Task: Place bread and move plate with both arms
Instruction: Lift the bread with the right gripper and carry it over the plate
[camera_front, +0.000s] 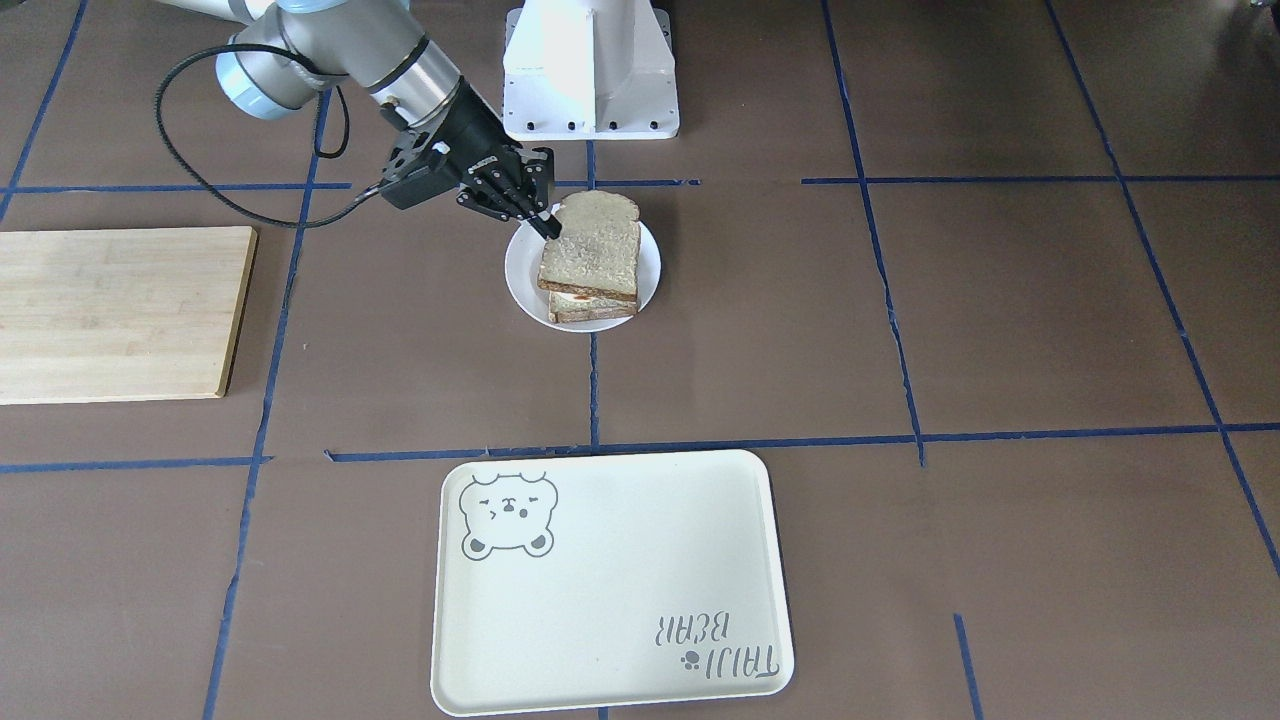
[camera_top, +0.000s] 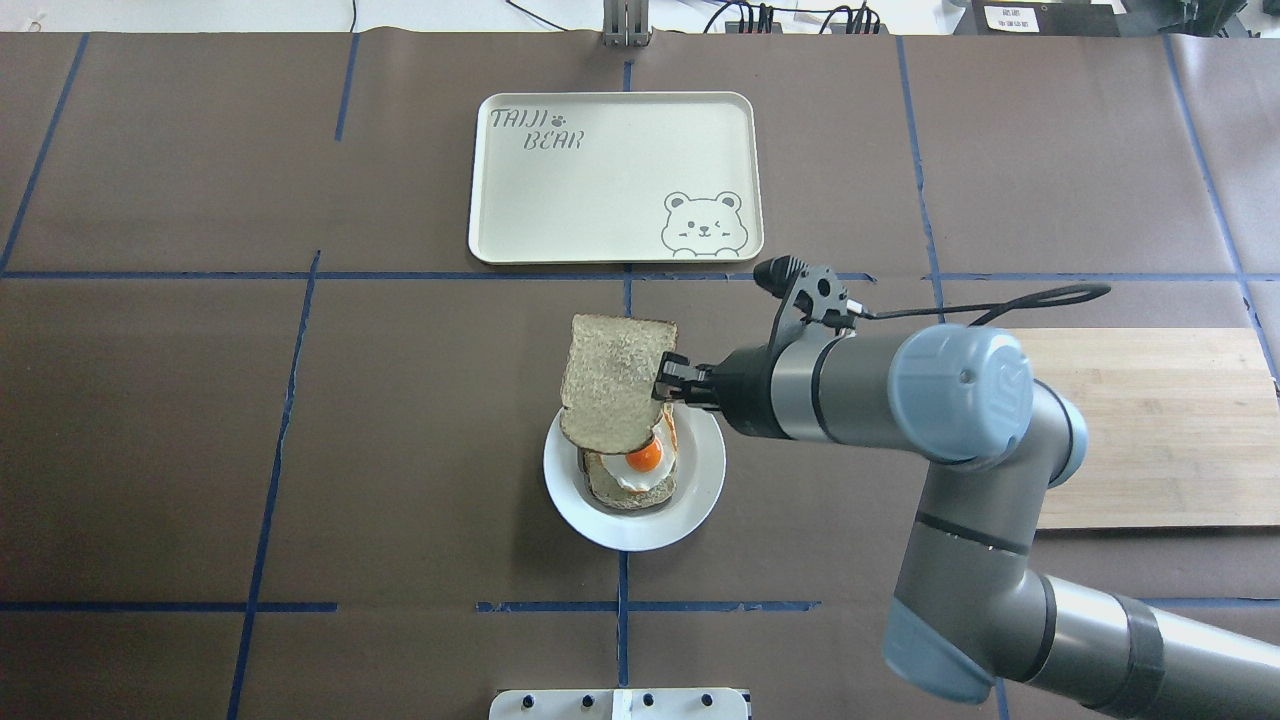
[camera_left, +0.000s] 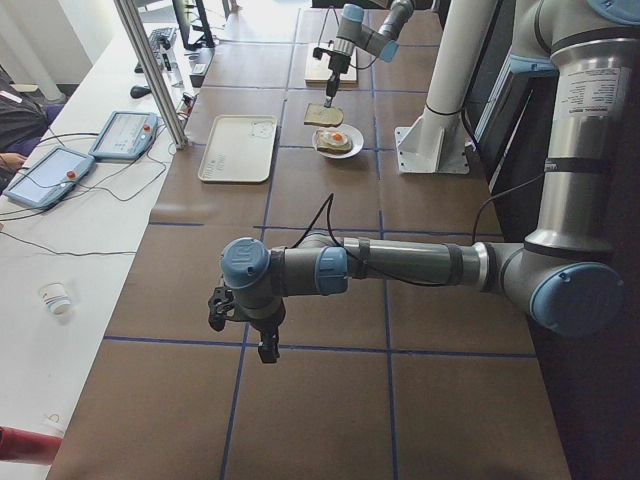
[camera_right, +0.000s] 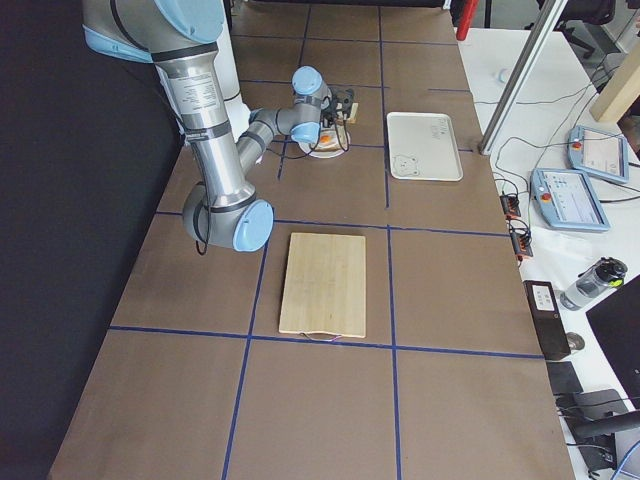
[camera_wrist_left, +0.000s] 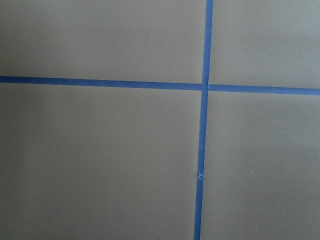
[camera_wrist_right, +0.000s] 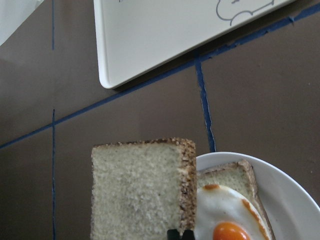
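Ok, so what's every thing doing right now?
bread: pinched by the right gripper, hanging over the egg toast.
right gripper: shut on the bread.
left gripper: far off above bare table; wide open.
plate: on the table, holding the egg toast.
tray: flat on the table.

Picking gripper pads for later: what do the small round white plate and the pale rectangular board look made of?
Small round white plate: smooth, faintly shiny, likely glazed ceramic or melamine. Pale rectangular board: matte wood, perhaps bamboo, showing lengthwise grain strips.
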